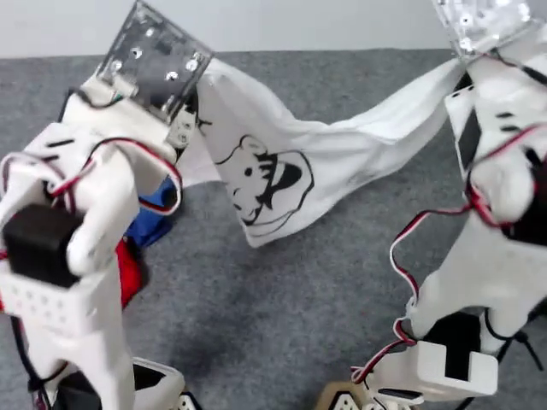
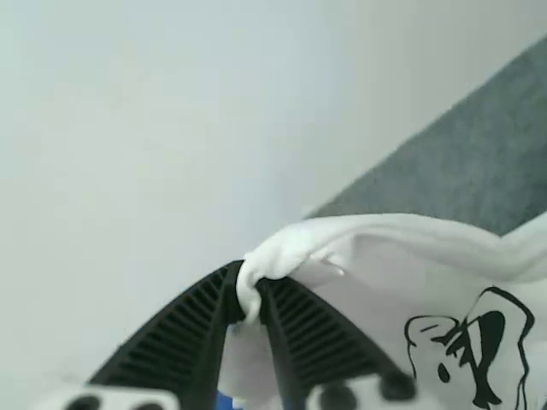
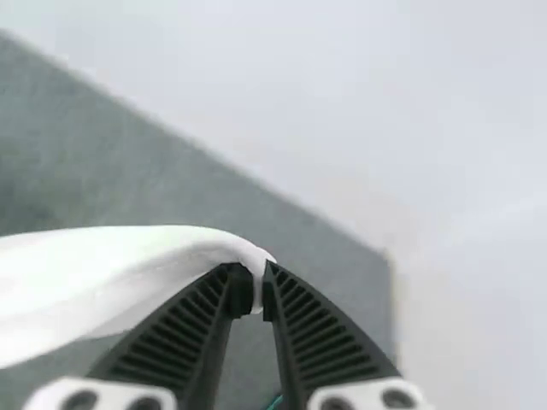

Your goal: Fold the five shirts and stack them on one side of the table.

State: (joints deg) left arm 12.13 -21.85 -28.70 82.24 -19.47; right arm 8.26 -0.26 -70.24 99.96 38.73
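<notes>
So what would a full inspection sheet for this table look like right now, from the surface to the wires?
Surface: grey, felt-like table top.
Job's things: white shirt with a black cartoon print, held up between both arms and sagging in the middle; blue cloth and red cloth lie beneath the left arm.
Clutter: nothing seen.
Grippers: left gripper shut on one shirt edge; right gripper shut on the far end.
Cables: red and white wires loop along the arms.
Surroundings: pale wall behind.

1 shirt [image 1: 282, 171] hung above the table [image 1: 256, 325], spanning left gripper [image 2: 250, 286] to right gripper [image 3: 255, 282]; 1 pile of garments [image 1: 152, 213] on the table's left side, beneath the left arm [image 1: 77, 248].
</notes>
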